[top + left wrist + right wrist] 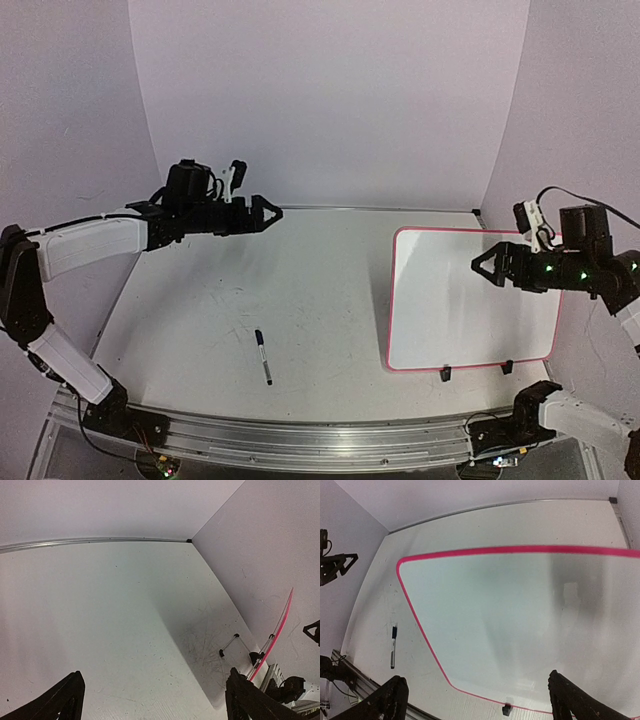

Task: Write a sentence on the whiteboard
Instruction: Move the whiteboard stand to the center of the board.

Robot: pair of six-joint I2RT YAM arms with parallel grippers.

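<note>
On the right of the table point(200, 300) the blank whiteboard point(470, 310) lies under the right gripper point(479, 266), its jaws wide and empty like the left gripper's point(276, 213), so the thin marker point(263, 357) near centre could roll away from a careless pinch.

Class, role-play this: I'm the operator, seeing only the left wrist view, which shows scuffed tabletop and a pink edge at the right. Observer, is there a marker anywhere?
Observer: Yes, a marker lies on the table near its front edge, left of centre.
Operator: Anything written on the whiteboard?
Observer: No, its face is blank.
Operator: Is the right gripper holding anything?
Observer: No, it is open and empty over the whiteboard.
</note>
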